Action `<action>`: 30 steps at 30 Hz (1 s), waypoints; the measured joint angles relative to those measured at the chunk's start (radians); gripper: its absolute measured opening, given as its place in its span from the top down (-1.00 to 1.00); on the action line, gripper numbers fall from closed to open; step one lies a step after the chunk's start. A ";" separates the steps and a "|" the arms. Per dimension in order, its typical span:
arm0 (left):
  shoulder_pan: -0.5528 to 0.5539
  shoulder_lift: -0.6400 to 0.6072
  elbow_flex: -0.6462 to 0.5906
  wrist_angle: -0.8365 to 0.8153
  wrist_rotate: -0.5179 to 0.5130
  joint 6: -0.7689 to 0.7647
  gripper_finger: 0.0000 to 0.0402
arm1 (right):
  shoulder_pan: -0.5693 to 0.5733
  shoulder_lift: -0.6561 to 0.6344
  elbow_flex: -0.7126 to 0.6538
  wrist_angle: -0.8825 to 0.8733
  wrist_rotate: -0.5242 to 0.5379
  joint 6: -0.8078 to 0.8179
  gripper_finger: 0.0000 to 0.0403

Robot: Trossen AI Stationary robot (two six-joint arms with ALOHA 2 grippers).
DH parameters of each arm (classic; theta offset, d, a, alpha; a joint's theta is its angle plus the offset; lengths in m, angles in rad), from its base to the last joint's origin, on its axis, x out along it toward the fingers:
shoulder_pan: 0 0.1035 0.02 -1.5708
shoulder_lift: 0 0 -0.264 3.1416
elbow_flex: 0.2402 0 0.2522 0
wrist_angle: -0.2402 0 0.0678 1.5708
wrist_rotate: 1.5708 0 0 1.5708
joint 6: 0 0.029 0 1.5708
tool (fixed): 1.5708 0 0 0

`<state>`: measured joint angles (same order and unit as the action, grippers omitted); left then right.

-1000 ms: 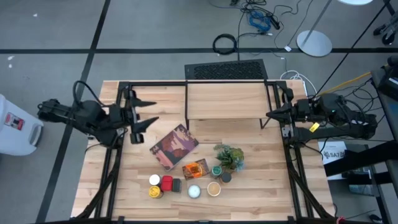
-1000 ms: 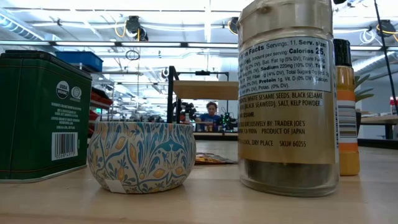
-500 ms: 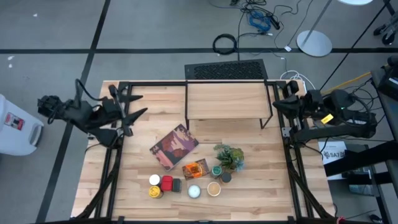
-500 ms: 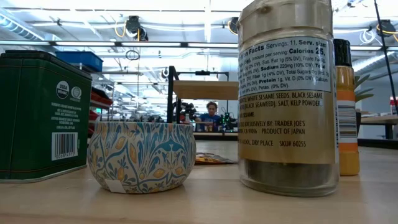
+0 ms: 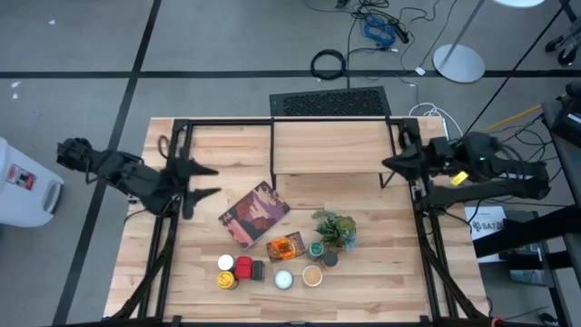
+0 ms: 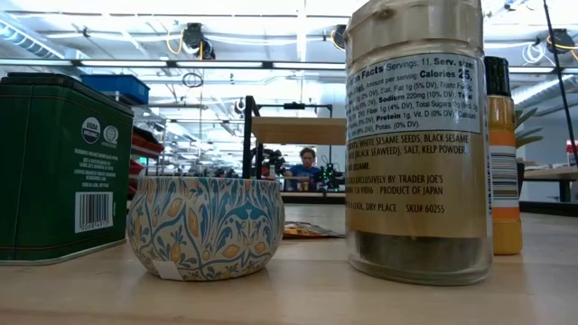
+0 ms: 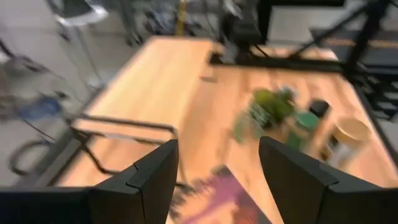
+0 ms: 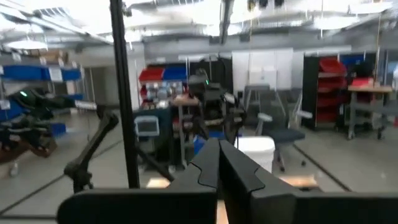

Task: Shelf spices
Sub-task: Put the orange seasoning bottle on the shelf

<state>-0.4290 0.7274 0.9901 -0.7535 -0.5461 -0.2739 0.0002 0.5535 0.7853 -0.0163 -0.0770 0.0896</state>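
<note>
The spices (image 5: 277, 266) stand bunched on the table near its front edge: small jars and tins with white, red, yellow, tan, green and dark tops, plus a flat orange packet (image 5: 286, 246). The low view shows a green tin (image 6: 59, 167), a patterned tin (image 6: 206, 226) and a labelled jar (image 6: 420, 144) up close. The shelf (image 5: 329, 147) stands at the far middle on its black frame, its board bare. My left gripper (image 5: 211, 180) hangs open above the table's left part, pointing toward the table's right edge. My right gripper (image 5: 386, 164) is shut, in the air by the shelf's right end.
A maroon picture book (image 5: 254, 214) lies flat between my left gripper and the spices. A small green potted plant (image 5: 334, 229) stands just behind the jars. Black frame rails (image 5: 168, 227) run along both table sides. A person sits far off in the room (image 6: 307, 167).
My left gripper has moved toward the table's near edge and downward, tipping and rolling so that it now looks down across the table at the shelf, book and jars; it has stayed open. My right gripper has shifted slightly by the shelf's right end and stays shut.
</note>
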 joint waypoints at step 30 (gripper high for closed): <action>-0.038 0.189 -0.001 -0.060 0.074 -0.141 -0.17 | 0.051 0.178 0.000 -0.638 -0.079 0.178 0.81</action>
<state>-0.4671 0.9168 0.9894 -0.8131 -0.4717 -0.4147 0.0514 0.7315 0.7853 -0.6546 -0.1555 0.2671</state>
